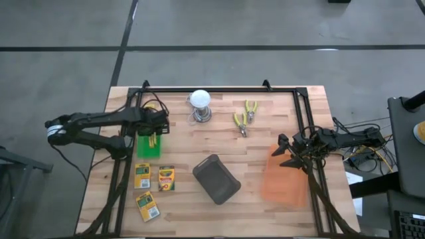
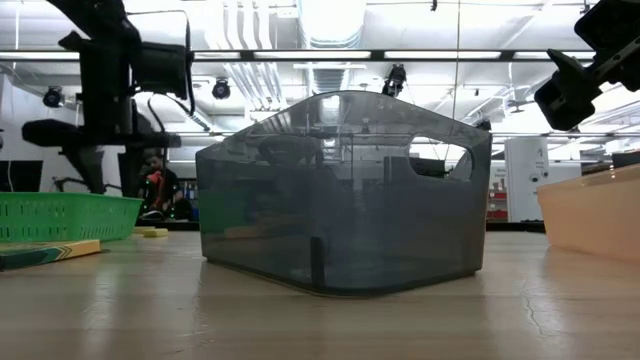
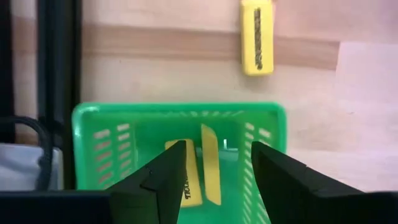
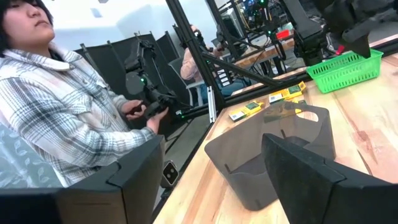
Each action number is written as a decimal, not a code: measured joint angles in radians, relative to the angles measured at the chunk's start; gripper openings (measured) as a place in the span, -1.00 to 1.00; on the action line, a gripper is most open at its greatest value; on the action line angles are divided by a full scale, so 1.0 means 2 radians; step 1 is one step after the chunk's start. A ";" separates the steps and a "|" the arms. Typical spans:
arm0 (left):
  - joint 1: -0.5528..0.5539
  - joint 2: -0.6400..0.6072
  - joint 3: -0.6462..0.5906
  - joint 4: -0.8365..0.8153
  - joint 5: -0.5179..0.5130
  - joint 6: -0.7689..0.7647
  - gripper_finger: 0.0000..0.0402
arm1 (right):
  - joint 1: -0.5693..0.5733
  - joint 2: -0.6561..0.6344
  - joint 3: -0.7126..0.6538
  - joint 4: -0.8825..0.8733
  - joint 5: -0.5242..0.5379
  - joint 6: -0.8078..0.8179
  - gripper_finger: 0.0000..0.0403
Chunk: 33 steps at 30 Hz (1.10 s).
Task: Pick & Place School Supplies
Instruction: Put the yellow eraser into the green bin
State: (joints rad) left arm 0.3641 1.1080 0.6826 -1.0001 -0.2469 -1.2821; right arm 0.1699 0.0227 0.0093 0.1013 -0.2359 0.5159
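Grey bin [image 1: 216,178] mid-table — orange bin [image 1: 284,178] right, bulb [image 1: 200,100] behind.

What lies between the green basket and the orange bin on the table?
In the high view, the grey bin lies between the green basket and the orange bin.

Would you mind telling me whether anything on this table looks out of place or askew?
The grey bin in the middle sits turned at an angle to the table's edges, unlike the green basket. Among the crayon boxes, the nearest one lies skewed. Nothing looks spilled or damaged.
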 joint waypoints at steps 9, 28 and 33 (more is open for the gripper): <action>0.000 0.000 0.028 -0.007 -0.016 0.042 -0.07 | 0.000 0.000 0.000 0.000 0.000 0.000 0.31; 0.025 0.000 0.072 -0.010 -0.021 0.095 -0.08 | 0.000 0.000 0.000 0.000 0.000 0.000 0.31; 0.045 0.000 0.084 -0.012 -0.020 0.117 -0.07 | 0.000 0.000 0.000 0.000 0.000 0.000 0.28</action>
State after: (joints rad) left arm 0.4545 1.1084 0.8504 -1.0245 -0.2879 -1.0479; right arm 0.1701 0.0231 0.0093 0.1012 -0.2358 0.5159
